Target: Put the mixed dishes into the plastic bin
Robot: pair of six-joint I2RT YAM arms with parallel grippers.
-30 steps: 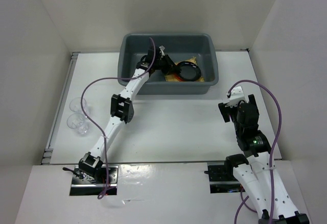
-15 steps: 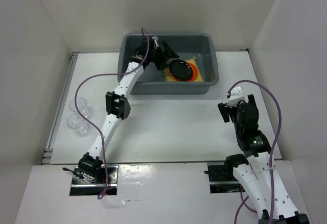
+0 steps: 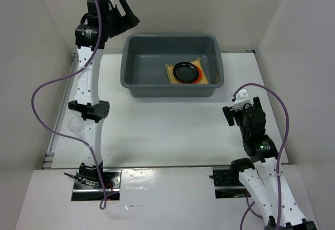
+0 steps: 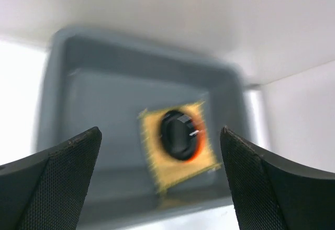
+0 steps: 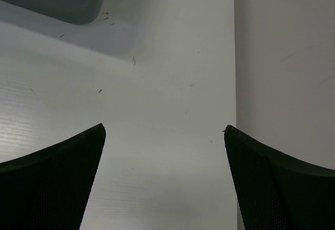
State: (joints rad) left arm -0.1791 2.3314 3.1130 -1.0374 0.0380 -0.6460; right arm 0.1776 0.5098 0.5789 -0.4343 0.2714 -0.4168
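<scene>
The left jaws (image 3: 129, 14) hung high in the air, off past the far left corner of the plastic bin (image 3: 157, 89). They were spread wide with nothing in them. The right jaws (image 5: 163, 129) were wide and empty too, low over the right side of the worktop (image 3: 167, 125).

Inside the bin, toward its right end, lay the tan mat (image 3: 170, 71). The orange plate (image 3: 196, 79) sat on the mat, and the black plate (image 3: 186, 72) sat on top of the orange one. So those three looked done.

What I thought was left were the clear glasses (image 3: 74, 127). They sat on the worktop by its left edge, right beside the middle joint of the left arm, and the arm hid most of them. From the left jaws they lay far down and back toward the arm's own base. The left arm was much nearer to them than the right one, which was well apart on the other side. A glass is round, so it has no long side to line up with. I could not tell if they stood up straight.

The worktop was flat, white and smooth. White walls stood close on three sides, so the left arm had little room near that edge.
</scene>
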